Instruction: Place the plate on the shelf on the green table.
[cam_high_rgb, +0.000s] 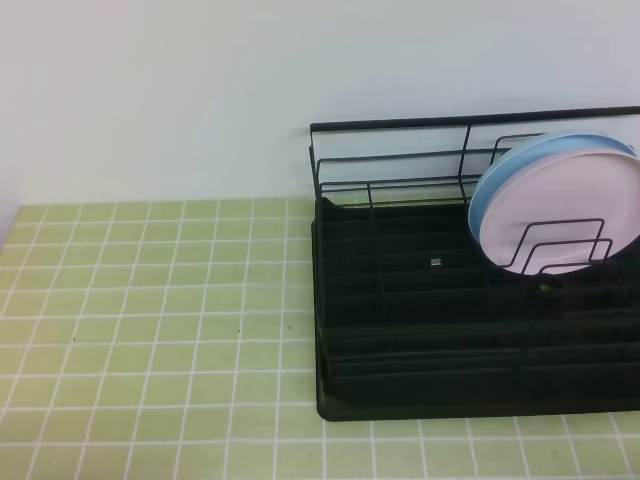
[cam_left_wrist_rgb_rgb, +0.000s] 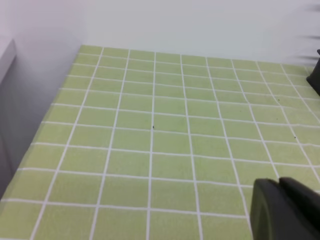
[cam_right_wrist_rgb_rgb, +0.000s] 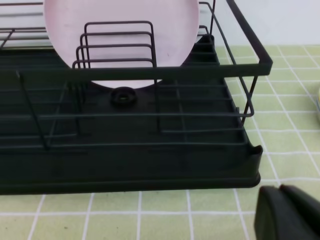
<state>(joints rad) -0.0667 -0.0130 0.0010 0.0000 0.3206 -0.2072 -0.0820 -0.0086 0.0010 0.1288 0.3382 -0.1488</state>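
Note:
The pale pink plate (cam_high_rgb: 560, 215) stands on edge among the wire dividers at the right end of the black shelf (cam_high_rgb: 420, 330). It leans against a light blue plate (cam_high_rgb: 487, 195) behind it. The shelf sits on the green table (cam_high_rgb: 150, 320). Neither gripper shows in the high view. In the right wrist view the plate (cam_right_wrist_rgb_rgb: 170, 30) stands upright behind the divider wires, and the shelf (cam_right_wrist_rgb_rgb: 125, 165) takes up the left and middle of the frame. My right gripper (cam_right_wrist_rgb_rgb: 282, 212) is shut and empty, low in front of the shelf's near wall. My left gripper (cam_left_wrist_rgb_rgb: 280, 210) is shut and empty over bare tiles (cam_left_wrist_rgb_rgb: 150, 130).
A white wall runs behind the table. A corner of the shelf (cam_left_wrist_rgb_rgb: 315, 75) shows at the right edge of the left wrist view. The table's left edge drops off beside a grey surface (cam_left_wrist_rgb_rgb: 20, 115). A pale object (cam_right_wrist_rgb_rgb: 318, 105) peeks in right of the shelf.

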